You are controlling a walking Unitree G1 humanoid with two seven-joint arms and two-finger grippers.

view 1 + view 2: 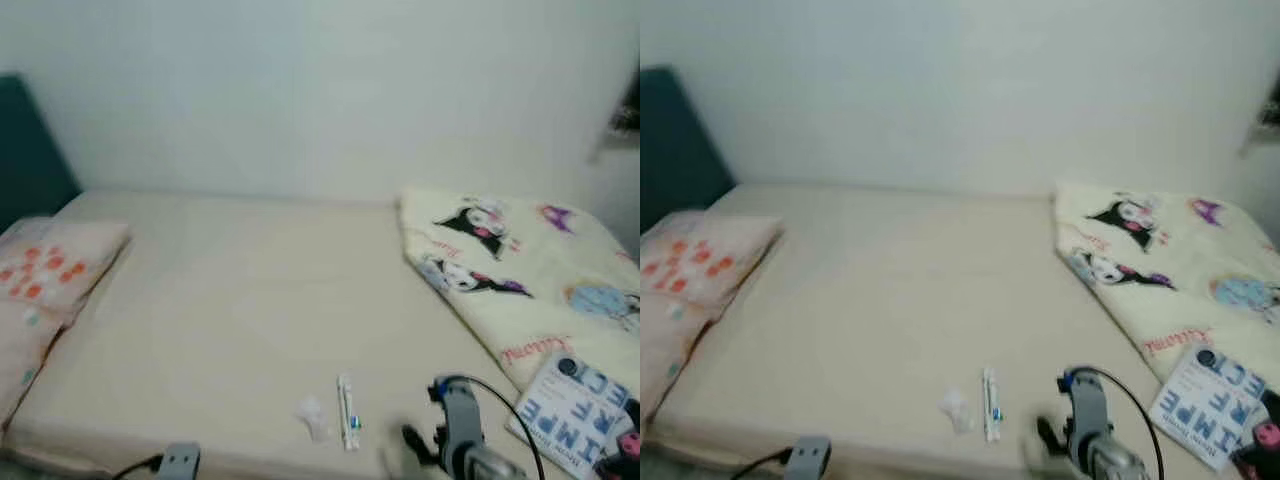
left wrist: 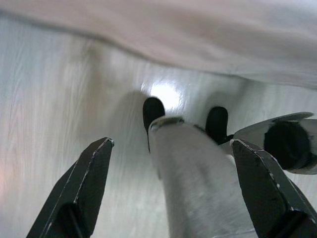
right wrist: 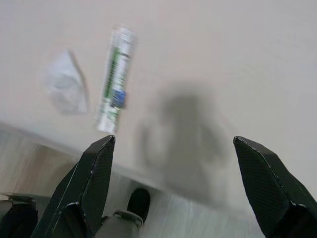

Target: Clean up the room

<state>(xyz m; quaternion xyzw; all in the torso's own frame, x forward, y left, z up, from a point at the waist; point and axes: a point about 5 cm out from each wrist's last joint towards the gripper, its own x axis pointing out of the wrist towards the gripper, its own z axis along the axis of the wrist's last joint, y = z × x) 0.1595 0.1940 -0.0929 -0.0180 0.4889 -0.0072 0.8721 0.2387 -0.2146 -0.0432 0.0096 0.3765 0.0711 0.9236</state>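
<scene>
- While the right gripper (image 3: 171, 191) hovers over the bed (image 1: 230, 300), fingers spread and empty, the tube (image 3: 115, 79) lies at its eleven o'clock, beside a crumpled wrapper (image 3: 64, 88).
- Likely step: approaching the tube; next, shift over it and descend.
- Left gripper (image 2: 171, 191): released, low over the floor.

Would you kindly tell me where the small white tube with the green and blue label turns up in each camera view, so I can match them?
Left eye view: the tube lies near the bed's front edge, beside a crumpled white scrap.
Right eye view: the tube has the same spot, left of the right gripper.
Left wrist view: not in it.
Right wrist view: the tube lies ahead of the open fingers.
Shared landmark: the scrap.
</scene>
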